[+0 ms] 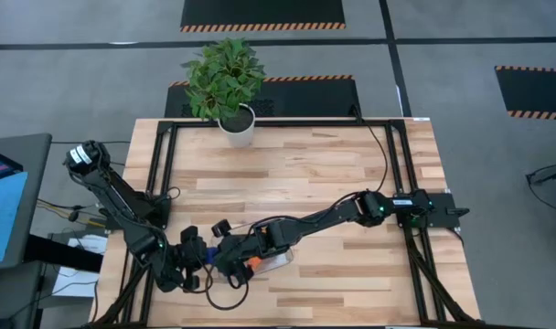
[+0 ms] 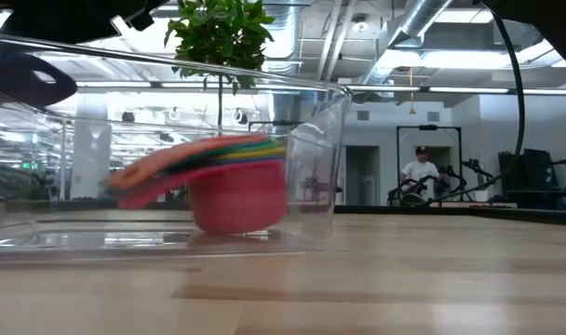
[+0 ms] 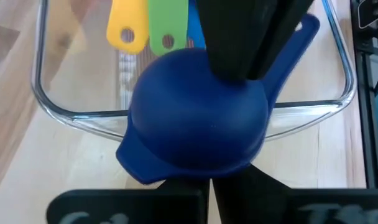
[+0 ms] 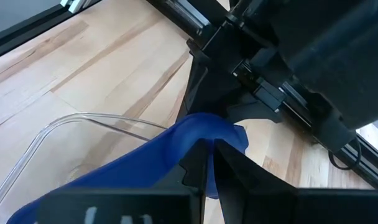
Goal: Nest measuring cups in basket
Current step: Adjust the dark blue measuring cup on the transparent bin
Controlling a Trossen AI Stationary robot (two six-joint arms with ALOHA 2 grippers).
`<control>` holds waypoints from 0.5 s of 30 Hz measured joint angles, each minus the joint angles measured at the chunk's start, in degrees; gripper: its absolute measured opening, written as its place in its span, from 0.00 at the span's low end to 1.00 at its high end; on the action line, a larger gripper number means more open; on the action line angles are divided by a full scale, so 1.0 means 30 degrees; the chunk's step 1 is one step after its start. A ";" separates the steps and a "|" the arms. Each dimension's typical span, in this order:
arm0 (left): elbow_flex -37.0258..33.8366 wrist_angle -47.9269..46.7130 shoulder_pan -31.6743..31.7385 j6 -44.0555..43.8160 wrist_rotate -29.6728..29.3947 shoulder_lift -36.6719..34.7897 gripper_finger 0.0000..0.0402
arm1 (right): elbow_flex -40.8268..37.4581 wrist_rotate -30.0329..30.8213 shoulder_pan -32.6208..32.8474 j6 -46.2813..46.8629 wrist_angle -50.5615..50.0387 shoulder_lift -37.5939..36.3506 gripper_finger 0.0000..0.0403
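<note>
The dark blue measuring cup (image 3: 195, 118) hangs over one end of the clear basket (image 3: 52, 106), with both grippers on it. It shows its rounded outside in the left wrist view, handle (image 3: 301, 37) pointing away. My left gripper (image 3: 204, 186) is shut below its bowl. My right gripper (image 4: 209, 165) is shut on it from the other side. The other measuring cups sit nested in the basket (image 2: 334, 140), a red one (image 2: 241, 200) outermost, resting on the basket floor. Yellow (image 3: 127, 28) and green (image 3: 167, 25) handles fan out. My left gripper meets the dark blue cup at the bowl's edge (image 3: 176, 177) opposite the handle. The bowl hides the place of contact. The cup is lifted clear of the table and tilted. My right gripper pinches the dark blue cup between its two fingers where the handle joins the bowl (image 4: 198, 140). The fingers (image 3: 251, 43) slant down onto it and lie across the handle. The handle's free end sticks out past them.
A potted plant (image 1: 228, 82) stands at the table's far edge. Black frame rails (image 1: 164, 174) run along the left and right sides. Bare wood lies between the basket (image 1: 283, 260) and the plant. A person (image 2: 420, 172) sits far back in the room.
</note>
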 joint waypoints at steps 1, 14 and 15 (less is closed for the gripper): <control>0.0000 0.0003 0.0000 -0.0105 0.0092 -0.0007 0.00 | -0.0007 -0.0006 -0.0007 -0.0003 -0.0003 0.0011 0.14; 0.0000 -0.0044 -0.0015 -0.0879 0.1321 -0.0015 0.00 | -0.0087 0.0505 -0.0102 0.0000 -0.0244 0.0131 0.14; 0.0000 -0.0048 -0.0015 -0.0879 0.1327 -0.0015 0.00 | -0.0087 0.0526 -0.0102 0.0000 -0.0258 0.0128 0.14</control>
